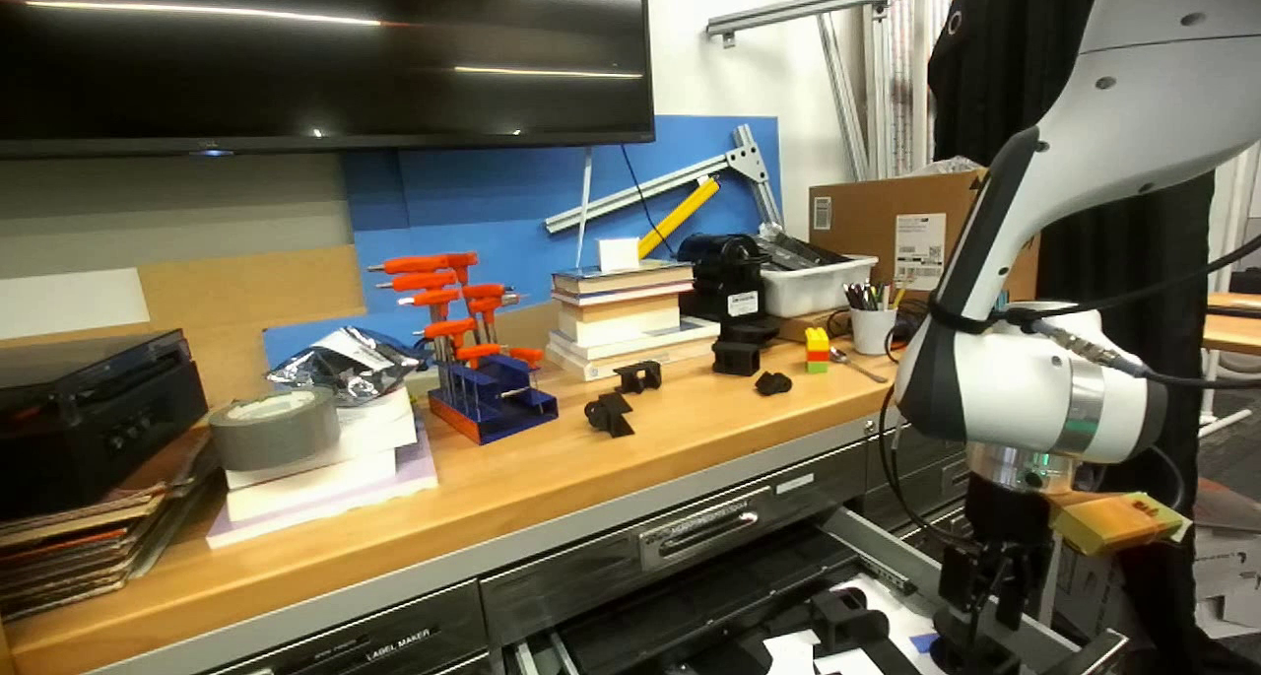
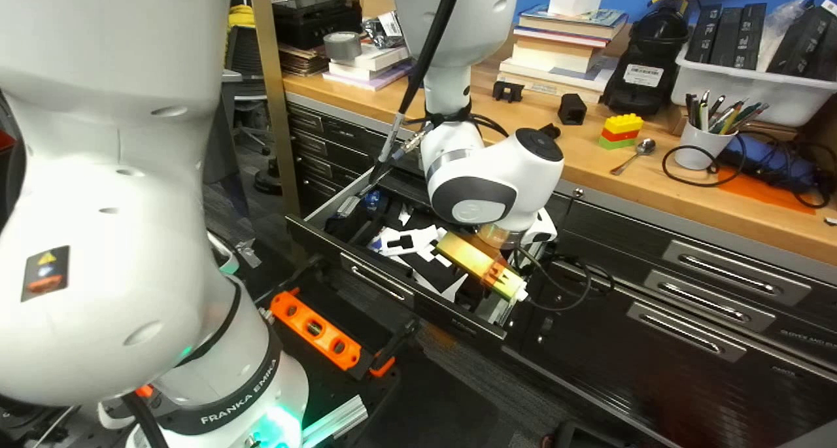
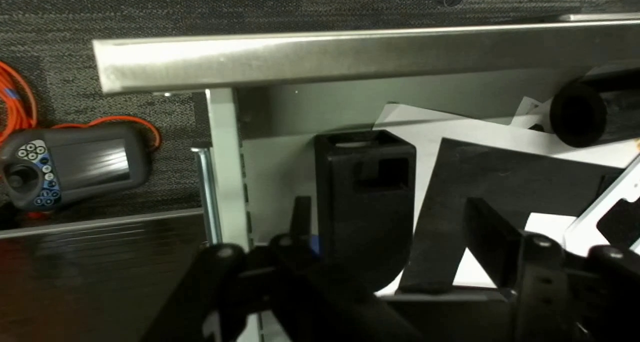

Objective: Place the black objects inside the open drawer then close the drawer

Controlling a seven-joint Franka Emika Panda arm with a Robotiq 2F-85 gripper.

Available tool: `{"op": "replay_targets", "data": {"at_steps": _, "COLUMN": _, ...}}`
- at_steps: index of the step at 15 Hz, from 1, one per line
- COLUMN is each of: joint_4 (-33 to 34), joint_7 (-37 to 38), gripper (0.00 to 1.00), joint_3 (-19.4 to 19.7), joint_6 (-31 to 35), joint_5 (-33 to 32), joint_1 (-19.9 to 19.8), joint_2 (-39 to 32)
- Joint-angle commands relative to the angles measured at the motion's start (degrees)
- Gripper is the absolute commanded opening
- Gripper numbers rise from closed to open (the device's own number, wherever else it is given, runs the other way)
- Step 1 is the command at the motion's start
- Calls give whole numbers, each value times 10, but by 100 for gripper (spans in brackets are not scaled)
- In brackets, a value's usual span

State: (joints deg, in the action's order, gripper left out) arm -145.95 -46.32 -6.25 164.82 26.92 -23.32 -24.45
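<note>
The grey drawer (image 1: 882, 549) stands pulled open, also in the other views (image 2: 428, 297) (image 3: 350, 57). Its light interior holds white paper and dark items. My gripper (image 1: 985, 596) is low over the drawer's end, hidden behind the arm in an exterior view. In the wrist view the gripper (image 3: 387, 222) is open. A black block (image 3: 367, 207) with a rectangular hole lies between its fingers, nearer the left one, with a gap to the right one. Several small black pieces stand on the bench (image 1: 611, 414) (image 1: 640, 375) (image 1: 736, 358) (image 1: 773, 383); some show in an exterior view (image 2: 572, 109).
Another black piece (image 1: 845, 621) lies in the drawer. A black tube-like item (image 3: 577, 115) lies near the drawer front. The wooden bench (image 1: 552, 468) overhangs the drawers and carries toy bricks (image 1: 817, 350), a pen cup (image 1: 874, 330), books (image 1: 630, 350) and a tool rack (image 1: 493, 399).
</note>
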Motion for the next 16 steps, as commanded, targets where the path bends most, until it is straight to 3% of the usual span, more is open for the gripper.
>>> {"op": "replay_targets", "data": {"at_steps": 1, "joint_4": 4, "joint_7": 10, "gripper": 100, "joint_3": -3, "joint_6": -2, "joint_5": 5, "joint_1": 4, "joint_2": 11}}
{"op": "replay_targets", "data": {"at_steps": 6, "joint_4": 12, "joint_7": 59, "gripper": 100, "joint_3": 7, "joint_6": -32, "joint_5": -9, "joint_1": 42, "joint_2": 57}}
{"op": "replay_targets", "data": {"at_steps": 9, "joint_4": 34, "joint_7": 128, "gripper": 100, "joint_3": 4, "joint_6": -72, "joint_5": -54, "joint_1": 61, "joint_2": 96}}
{"op": "replay_targets", "data": {"at_steps": 16, "joint_4": 155, "joint_7": 258, "gripper": 100, "joint_3": 32, "joint_6": -169, "joint_5": -158, "joint_1": 137, "joint_2": 140}}
